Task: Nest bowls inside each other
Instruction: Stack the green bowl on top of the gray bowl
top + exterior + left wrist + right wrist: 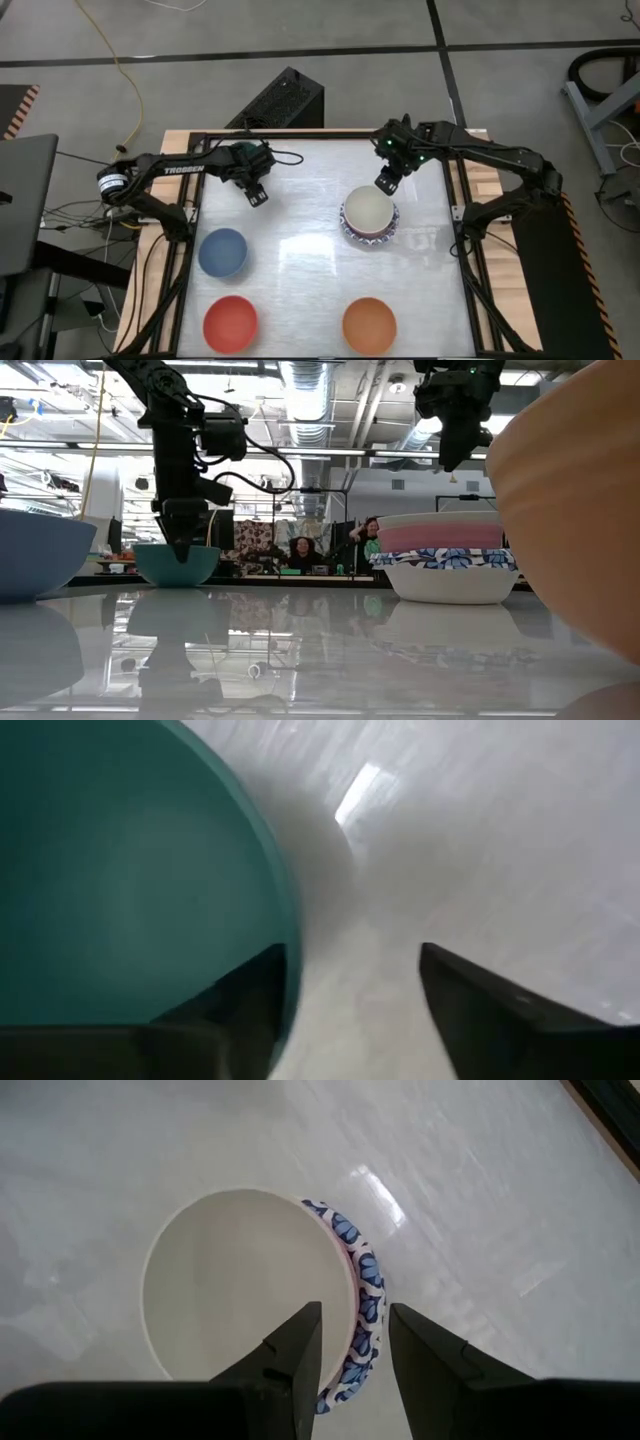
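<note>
**Item 1, near edge.** Orange bowl (369,325), right of centre. Red bowl (230,323), toward the near-left corner. Both are plain, upright, single and untouched.

**Item 2, left edge, midway.** Blue bowl (222,252), plain, upright and alone, well apart from both arms.

**Item 3, right of centre.** A stack showing 3 layers. A white bowl with a blue floral outside (445,560) sits at the bottom, a pink bowl (440,537) shows as a band above it, and a cream bowl (369,210) sits on top, mouth up. Anything else nested in there is hidden.

**Item 4, right gripper** (386,183). It hangs clear above the far rim of the stack, fingers slightly parted and carrying nothing.

**Item 5, far-left part of the table** (300,200). Green bowl (150,565), plain teal-green and upright, mostly hidden from above by the arm.

**Item 6, left gripper** (257,197). It is lowered onto the green bowl, astride the rim with 1 finger inside and 1 outside. The outer finger stands visibly off the wall, so the jaws are released and not yet clamped.

**Governing relation.** The stack lies from the green bowl toward the right edge and slightly nearer, across bare tabletop. The left arm is the one already at the green bowl. As a judgement, closing on the rim comes next, and the right gripper above the stack may need to clear out of the way.
</note>
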Robot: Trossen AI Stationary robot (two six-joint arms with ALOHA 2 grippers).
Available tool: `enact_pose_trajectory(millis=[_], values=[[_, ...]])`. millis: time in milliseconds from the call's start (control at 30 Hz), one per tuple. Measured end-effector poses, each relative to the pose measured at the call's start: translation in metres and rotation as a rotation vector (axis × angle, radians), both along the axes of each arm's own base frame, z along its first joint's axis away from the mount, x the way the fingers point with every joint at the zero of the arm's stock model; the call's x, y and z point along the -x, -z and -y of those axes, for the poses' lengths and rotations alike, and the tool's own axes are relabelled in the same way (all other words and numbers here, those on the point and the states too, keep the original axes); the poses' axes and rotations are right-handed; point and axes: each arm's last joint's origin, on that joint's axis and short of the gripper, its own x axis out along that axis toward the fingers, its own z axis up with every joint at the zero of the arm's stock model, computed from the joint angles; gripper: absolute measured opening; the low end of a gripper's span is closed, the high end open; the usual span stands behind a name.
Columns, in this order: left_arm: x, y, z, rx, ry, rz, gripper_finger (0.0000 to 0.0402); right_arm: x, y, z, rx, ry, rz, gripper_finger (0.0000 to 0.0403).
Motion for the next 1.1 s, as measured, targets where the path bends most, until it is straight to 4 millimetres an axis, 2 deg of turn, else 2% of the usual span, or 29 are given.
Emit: enact_pose_trajectory(millis=[200,267,500,667,900,1100], values=[[0.0,0.0,0.0,-0.013,-0.02,-0.004,0.0046,-0.001,-0.001,0.002,0.022,0.061,0.016,0.014],[0.001,0.0,-0.001,-0.026,-0.024,-0.011,0.0013,-0.002,-0.002,0.003,0.047,0.112,0.018,0.014],[-0.004,-0.003,0.006,-0.122,-0.009,-0.057,0.0002,-0.004,-0.003,0.007,0.102,0.204,0.037,0.014],[-0.017,-0.017,0.02,-0.277,0.065,-0.102,0.0001,-0.01,-0.008,0.01,0.156,0.225,0.112,0.014],[-0.039,-0.051,0.033,-0.583,0.199,-0.181,0.0,-0.027,-0.026,0.018,0.268,0.216,0.358,0.014],[-0.052,-0.077,0.032,-0.754,0.281,-0.251,0.0,-0.045,-0.051,0.014,0.445,0.083,0.608,0.014]])
